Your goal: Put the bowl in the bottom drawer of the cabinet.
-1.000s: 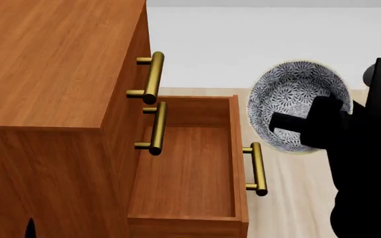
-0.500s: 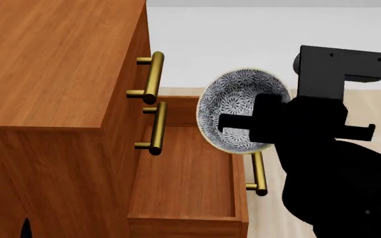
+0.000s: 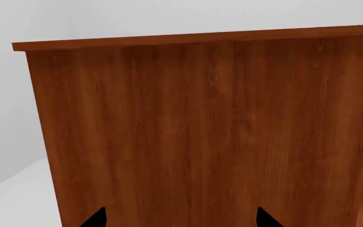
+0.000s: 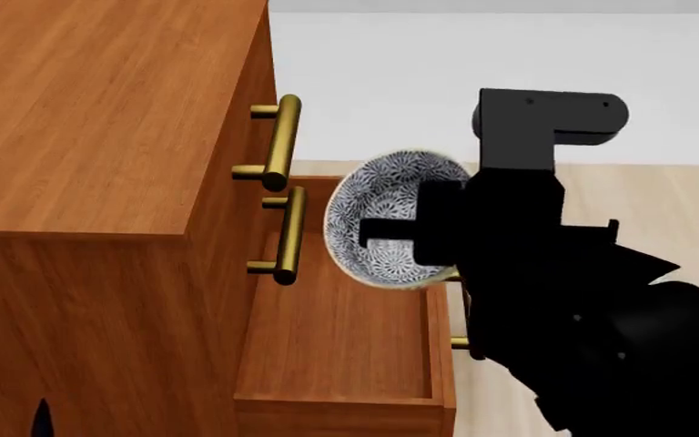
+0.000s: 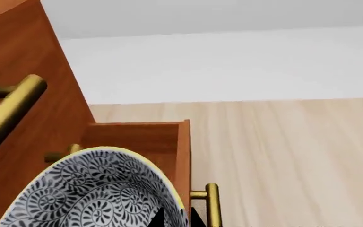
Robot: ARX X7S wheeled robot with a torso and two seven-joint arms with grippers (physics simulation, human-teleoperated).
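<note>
The blue-grey patterned bowl (image 4: 380, 214) (image 5: 93, 194) hangs tilted on its side, its inside facing me, over the bottom drawer (image 4: 440, 319) near the drawer's front wall. My right gripper (image 4: 386, 229) (image 5: 178, 218) is shut on the bowl's rim, one finger inside and one outside. The bottom drawer (image 5: 137, 135) is pulled out of the reddish-brown cabinet (image 4: 95, 118) and its wooden floor is bare. My left gripper (image 3: 181, 220) is open, its two tips wide apart, and faces the cabinet's side panel (image 3: 200, 132). Only a tip of the left gripper (image 4: 44, 421) shows in the head view.
Two brass handles (image 4: 279, 141) (image 4: 288, 235) of the upper drawers stick out just left of the bowl. The bottom drawer's handle (image 4: 461, 344) (image 5: 213, 203) is mostly behind my right arm. Pale wood floor (image 5: 282, 151) lies to the right, with a white wall behind it.
My right arm has carried the bowl leftwards, from beside the drawer's front to above the open drawer. The left gripper has moved slightly left; the drawer has not moved.
</note>
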